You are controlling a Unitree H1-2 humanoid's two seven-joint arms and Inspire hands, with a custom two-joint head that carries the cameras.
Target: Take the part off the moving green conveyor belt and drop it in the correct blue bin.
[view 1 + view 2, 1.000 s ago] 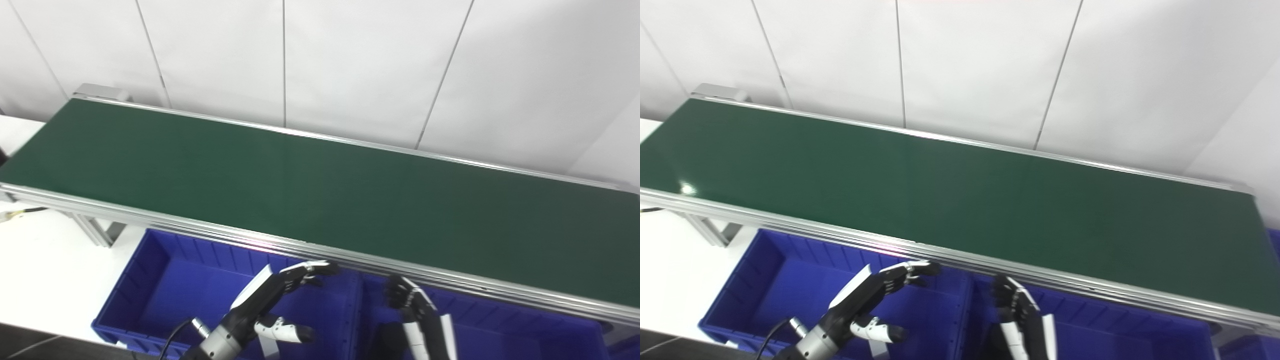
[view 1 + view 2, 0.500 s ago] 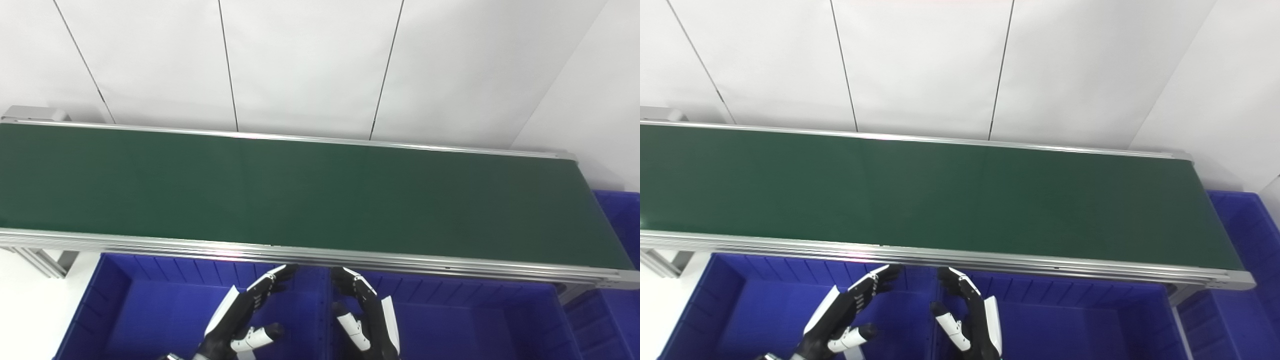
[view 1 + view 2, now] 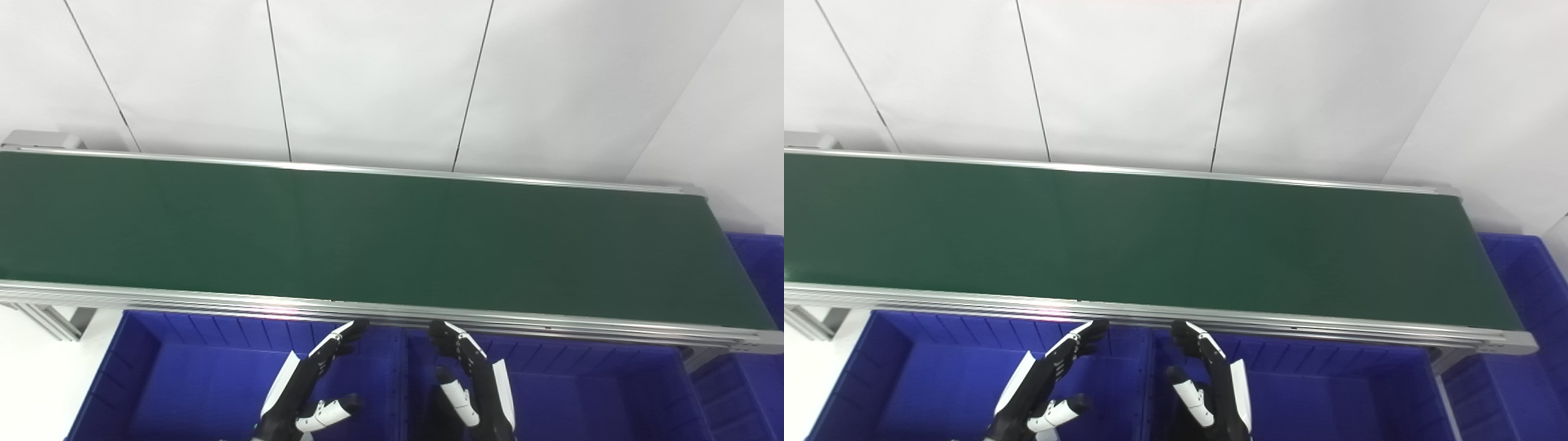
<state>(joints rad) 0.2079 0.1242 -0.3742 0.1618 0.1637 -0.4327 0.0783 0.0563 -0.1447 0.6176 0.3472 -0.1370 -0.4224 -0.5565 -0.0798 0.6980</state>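
Observation:
The green conveyor belt (image 3: 380,233) runs across the picture from left to right, and I see no part anywhere on it. Two blue bins stand side by side below its near rail: the left bin (image 3: 177,380) and the right bin (image 3: 588,392). My left hand (image 3: 309,386) hovers open over the left bin near the wall the two bins share, fingers apart and holding nothing. My right hand (image 3: 474,383) hovers open over the right bin's left end, fingers pointing toward the belt and holding nothing.
A third blue bin (image 3: 759,263) stands past the belt's right end. The aluminium rail (image 3: 184,297) borders the belt's near side, with a frame leg (image 3: 55,318) at the left. White wall panels rise behind the belt.
The camera swung from an angled view to a square-on one. Over the last half second my right hand moved a little to the right, and my left hand shifted slightly right too.

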